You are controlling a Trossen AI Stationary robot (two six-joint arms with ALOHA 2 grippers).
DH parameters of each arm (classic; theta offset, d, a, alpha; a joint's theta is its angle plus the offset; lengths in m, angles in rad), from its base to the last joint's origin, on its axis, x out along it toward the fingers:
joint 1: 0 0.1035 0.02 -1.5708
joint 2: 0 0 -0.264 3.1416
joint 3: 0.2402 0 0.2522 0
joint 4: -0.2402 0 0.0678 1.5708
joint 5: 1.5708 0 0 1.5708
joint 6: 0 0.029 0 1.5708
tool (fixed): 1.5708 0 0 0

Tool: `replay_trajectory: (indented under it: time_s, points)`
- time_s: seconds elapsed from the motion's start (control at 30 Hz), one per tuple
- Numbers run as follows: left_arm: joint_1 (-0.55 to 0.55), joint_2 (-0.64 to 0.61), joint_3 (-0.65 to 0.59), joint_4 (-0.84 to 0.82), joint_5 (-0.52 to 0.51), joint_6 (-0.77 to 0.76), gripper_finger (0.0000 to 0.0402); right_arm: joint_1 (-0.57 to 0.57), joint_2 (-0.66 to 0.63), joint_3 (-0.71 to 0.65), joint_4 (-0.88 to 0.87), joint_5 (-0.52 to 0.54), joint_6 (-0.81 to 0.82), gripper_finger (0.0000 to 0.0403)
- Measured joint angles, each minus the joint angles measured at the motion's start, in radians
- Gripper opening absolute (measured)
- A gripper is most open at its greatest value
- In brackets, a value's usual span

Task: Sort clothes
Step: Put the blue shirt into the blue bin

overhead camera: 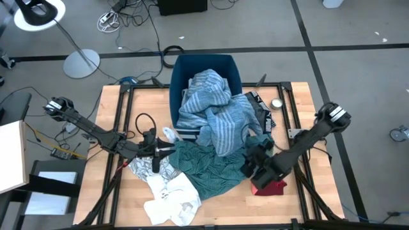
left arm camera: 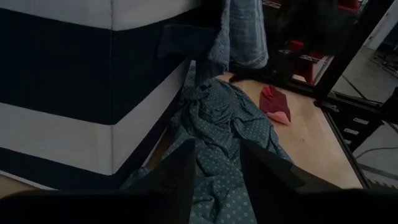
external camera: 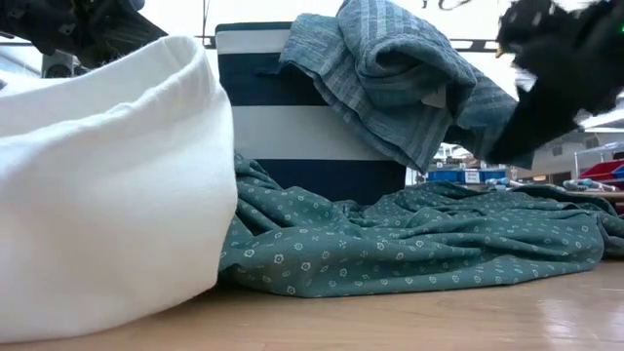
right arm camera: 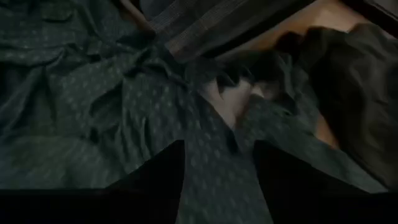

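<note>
A green dotted shirt (overhead camera: 211, 167) lies spread on the table in front of the dark blue bin (overhead camera: 227, 64). Blue striped clothes (overhead camera: 211, 105) spill out of the bin over its near wall onto the shirt. White and black-printed white garments (overhead camera: 169, 191) lie at the near left. A small red cloth (overhead camera: 268, 186) lies at the near right, and a black garment (overhead camera: 263, 115) beside the bin. My left gripper (overhead camera: 160, 153) is open at the shirt's left edge, fingers (left arm camera: 180, 180) well above it. My right gripper (overhead camera: 252, 165) is open over the shirt's right part (right arm camera: 217, 155).
The bin's striped side wall (left arm camera: 74, 93) stands close beside my left gripper. A small round metal object (overhead camera: 277, 103) lies on the table right of the bin. A dark frame (overhead camera: 300, 128) runs round the table. Bare wood shows at the near edge (external camera: 439, 322).
</note>
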Motion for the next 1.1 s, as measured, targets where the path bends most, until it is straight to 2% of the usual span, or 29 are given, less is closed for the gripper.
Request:
replay_trajectory:
  time_s: [0.13,0.27,0.33,0.47,0.5,0.77,0.9,1.1]
  points:
    - [0.000,0.000,0.000,0.000,0.000,0.000,0.0131,-0.042,0.064,-0.078,0.192,0.133,-0.046,0.0184]
    - [0.000,0.000,0.000,-0.001,0.000,-0.003,0.0131,-0.097,0.117,-0.097,0.264,0.207,-0.079,0.0154]
    - [0.000,0.000,0.000,-0.001,0.000,-0.003,0.0131,-0.125,0.137,-0.097,0.311,0.208,-0.132,0.0123]
    - [0.000,0.000,0.000,-0.002,0.000,-0.003,0.0131,-0.163,0.145,-0.097,0.424,0.219,-0.274,0.0026]
    - [0.000,0.000,0.000,-0.002,-0.001,-0.003,0.0131,-0.171,0.141,-0.097,0.447,0.232,-0.305,0.0014]
    - [0.000,0.001,0.000,-0.002,-0.001,-0.004,0.0131,-0.181,0.027,-0.003,0.488,0.384,-0.591,0.0003]
    - [0.000,0.001,0.000,-0.002,-0.001,-0.003,0.0131,-0.176,-0.031,0.086,0.528,0.414,-0.852,0.0002]
    - [0.000,0.001,0.000,0.010,-0.001,-0.003,0.0131,-0.222,-0.086,0.252,0.673,0.380,-1.290,0.0001]
